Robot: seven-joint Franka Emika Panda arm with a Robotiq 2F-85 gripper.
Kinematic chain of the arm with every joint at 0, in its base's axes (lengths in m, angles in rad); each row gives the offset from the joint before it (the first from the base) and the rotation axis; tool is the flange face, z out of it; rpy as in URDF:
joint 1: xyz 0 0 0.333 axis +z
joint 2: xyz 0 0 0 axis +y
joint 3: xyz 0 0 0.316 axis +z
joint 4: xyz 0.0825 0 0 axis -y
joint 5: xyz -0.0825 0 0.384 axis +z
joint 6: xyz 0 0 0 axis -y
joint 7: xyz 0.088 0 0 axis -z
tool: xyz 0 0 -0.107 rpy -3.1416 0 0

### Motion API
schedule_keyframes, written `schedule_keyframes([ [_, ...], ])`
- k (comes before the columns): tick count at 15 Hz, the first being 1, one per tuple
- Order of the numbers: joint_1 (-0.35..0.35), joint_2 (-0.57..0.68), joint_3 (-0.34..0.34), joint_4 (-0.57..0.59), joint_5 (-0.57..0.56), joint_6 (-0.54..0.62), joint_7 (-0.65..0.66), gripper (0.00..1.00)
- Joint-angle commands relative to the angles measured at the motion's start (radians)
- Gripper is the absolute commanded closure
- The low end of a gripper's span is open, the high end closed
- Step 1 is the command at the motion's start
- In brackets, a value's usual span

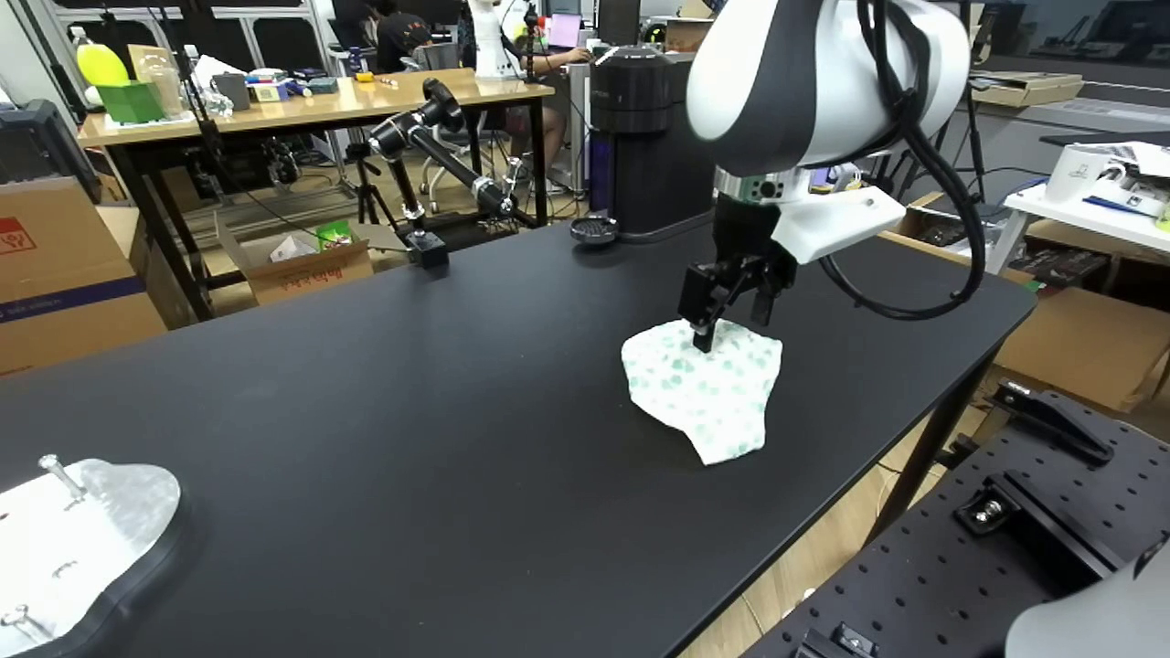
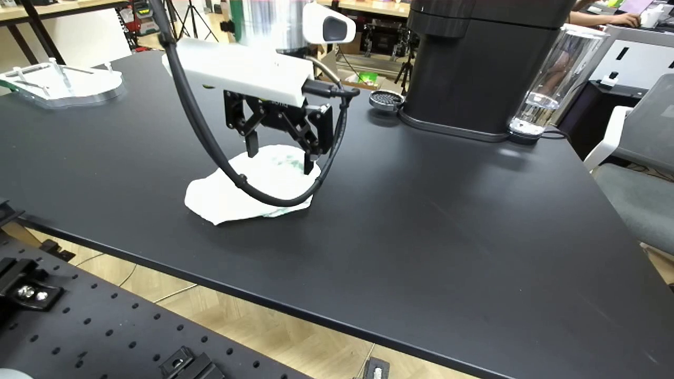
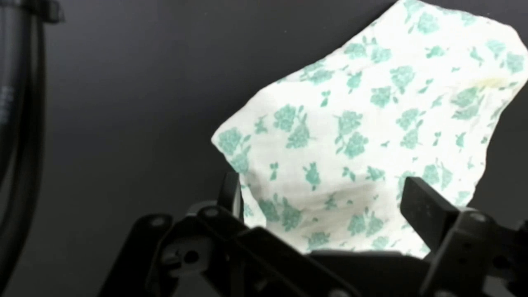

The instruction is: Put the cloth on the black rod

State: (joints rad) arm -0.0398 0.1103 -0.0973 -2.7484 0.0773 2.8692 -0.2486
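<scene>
- Currently, cloth (image 1: 704, 393) lies on table (image 1: 411, 439), slightly rumpled, green flowers on white.
- Gripper (image 2: 280, 159) points down at it, 2 fingers (image 3: 427, 202) spread well apart; whether either touches cloth, cannot tell.
- Black machine (image 2: 474, 79) stands on table, apart from cloth.

Pale floor (image 2: 253, 323), wood-topped table (image 1: 430, 90), grey chair (image 2: 640, 197)
</scene>
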Motion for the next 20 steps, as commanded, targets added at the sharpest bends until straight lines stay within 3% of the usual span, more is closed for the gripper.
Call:
schedule_keyframes([
  [1, -0.036, 0.07, 0.021, 0.044, -0.017, 0.016, -0.004, 0.0],
  [2, -0.043, 0.081, 0.027, 0.05, -0.013, 0.028, -0.006, 0.25],
  [4, -0.063, 0.092, 0.049, 0.059, 0.005, 0.047, -0.017, 0.33],
  [13, -0.142, 0.071, 0.16, 0.074, 0.111, 0.047, -0.04, 0.95],
  [18, -0.141, -0.023, 0.213, 0.086, 0.276, -0.02, 0.006, 1.0],
  [20, -0.101, -0.091, 0.19, 0.096, 0.268, -0.086, 0.022, 1.0],
])
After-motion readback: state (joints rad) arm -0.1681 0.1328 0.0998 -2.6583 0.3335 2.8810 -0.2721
